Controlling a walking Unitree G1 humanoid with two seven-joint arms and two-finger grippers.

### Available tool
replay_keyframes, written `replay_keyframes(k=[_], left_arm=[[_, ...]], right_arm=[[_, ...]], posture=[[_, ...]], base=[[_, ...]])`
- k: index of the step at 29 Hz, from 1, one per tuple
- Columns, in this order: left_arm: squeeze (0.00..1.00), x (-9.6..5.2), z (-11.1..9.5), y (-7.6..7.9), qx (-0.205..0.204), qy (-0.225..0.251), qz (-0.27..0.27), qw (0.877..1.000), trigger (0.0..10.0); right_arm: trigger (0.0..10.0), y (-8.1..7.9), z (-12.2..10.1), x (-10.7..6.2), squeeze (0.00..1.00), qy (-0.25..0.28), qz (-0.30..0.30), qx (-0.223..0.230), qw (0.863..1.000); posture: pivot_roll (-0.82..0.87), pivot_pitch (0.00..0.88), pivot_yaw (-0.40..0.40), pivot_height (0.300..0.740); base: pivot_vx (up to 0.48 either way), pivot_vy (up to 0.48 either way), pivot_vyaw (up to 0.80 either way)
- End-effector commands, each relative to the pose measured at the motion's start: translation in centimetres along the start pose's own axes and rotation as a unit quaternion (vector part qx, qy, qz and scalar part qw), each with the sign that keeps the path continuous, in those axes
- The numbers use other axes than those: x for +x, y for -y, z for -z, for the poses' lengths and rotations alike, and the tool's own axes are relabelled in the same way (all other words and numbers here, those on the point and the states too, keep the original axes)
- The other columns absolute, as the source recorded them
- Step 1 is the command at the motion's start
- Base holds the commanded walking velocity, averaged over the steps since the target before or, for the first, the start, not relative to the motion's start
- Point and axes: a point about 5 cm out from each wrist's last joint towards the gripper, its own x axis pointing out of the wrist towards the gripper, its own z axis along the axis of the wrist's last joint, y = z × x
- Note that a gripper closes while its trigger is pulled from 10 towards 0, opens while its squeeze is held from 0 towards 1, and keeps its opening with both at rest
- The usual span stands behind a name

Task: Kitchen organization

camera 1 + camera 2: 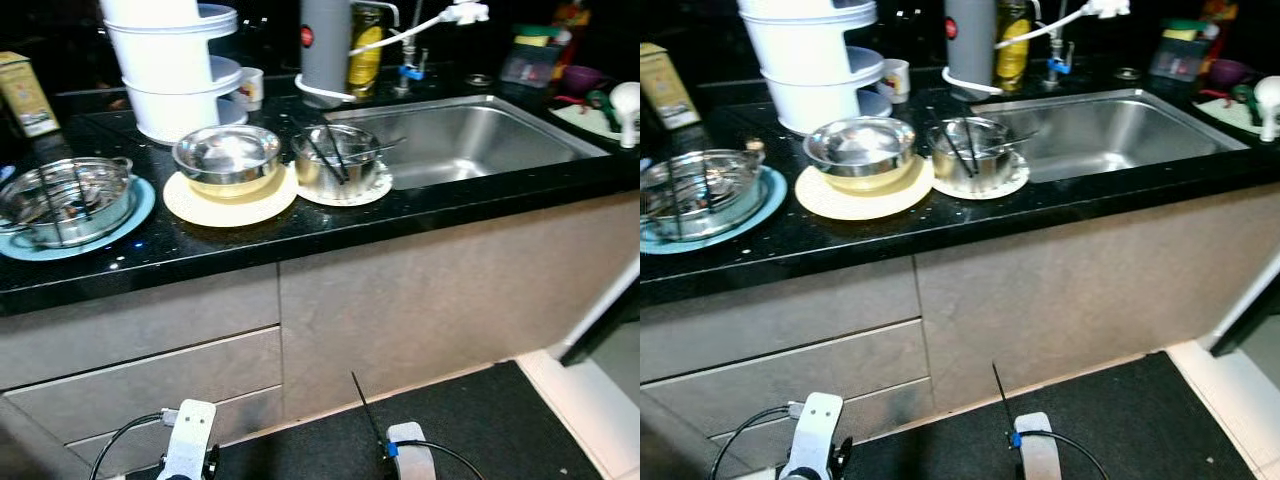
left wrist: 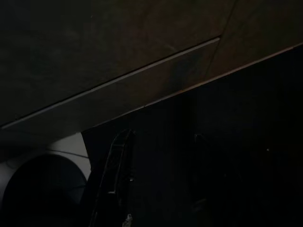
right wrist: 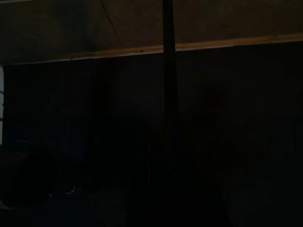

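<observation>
Standing off from the worktop (image 1: pixel 300 235), arms low

We have not begun: three steel bowls (image 1: pixel 228 157) sit on plates left of the sink (image 1: pixel 470 140). Left end effector (image 1: pixel 188 450) and right end effector (image 1: pixel 405 455) hang near; whether clenched, we cannot tell. Next we step closer and reach.

No words or numbers can be read here: the yellow box (image 1: pixel 24 93) at ten o'clock and the yellow bottle (image 1: pixel 365 52) at twelve o'clock have print that is too small and blurry, and the grey jug (image 1: pixel 325 45) shows just a red dot.
</observation>
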Motion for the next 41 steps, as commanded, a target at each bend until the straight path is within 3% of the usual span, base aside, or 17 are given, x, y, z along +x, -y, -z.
replay_keyframes(k=[1,11,16,26,29,41], left_arm=[[0.00,-0.2,0.7,0.1,-0.002,-0.018,0.002,1.000,10.0],[0.00,0.3,-0.4,0.2,-0.005,-0.007,0.024,1.000,10.0],[0.00,0.4,-0.7,0.2,0.009,-0.002,0.020,1.000,10.0],[0.00,0.6,-1.3,0.5,0.019,0.003,0.034,0.999,10.0],[0.00,0.6,-1.3,0.5,0.021,0.002,0.030,0.999,10.0],[0.00,0.9,-1.9,0.7,0.033,0.002,0.040,0.999,10.0]], right_arm=[[10.0,0.1,0.3,-0.2,0.00,-0.002,0.002,-0.001,1.000],[10.0,0.5,0.3,-0.2,0.00,-0.001,0.019,0.020,1.000],[10.0,0.5,0.5,-0.2,0.00,-0.006,0.018,0.005,1.000],[10.0,1.0,0.8,-0.4,0.00,-0.007,0.036,0.024,0.999],[10.0,1.3,1.0,-0.5,0.00,-0.013,0.050,0.047,0.998],[10.0,1.4,1.6,-0.7,0.00,-0.021,0.051,0.046,0.997]], posture=[[-0.07,0.175,-0.013,0.740],[-0.07,0.188,-0.008,0.740],[-0.06,0.188,0.001,0.740],[-0.06,0.191,0.012,0.740],[-0.06,0.192,0.013,0.740],[-0.06,0.193,0.020,0.740]], base=[[0.000,0.000,0.80],[0.000,0.000,0.31],[0.000,0.000,0.00],[0.000,0.000,0.76],[0.000,0.000,0.00],[0.000,0.000,0.00]])
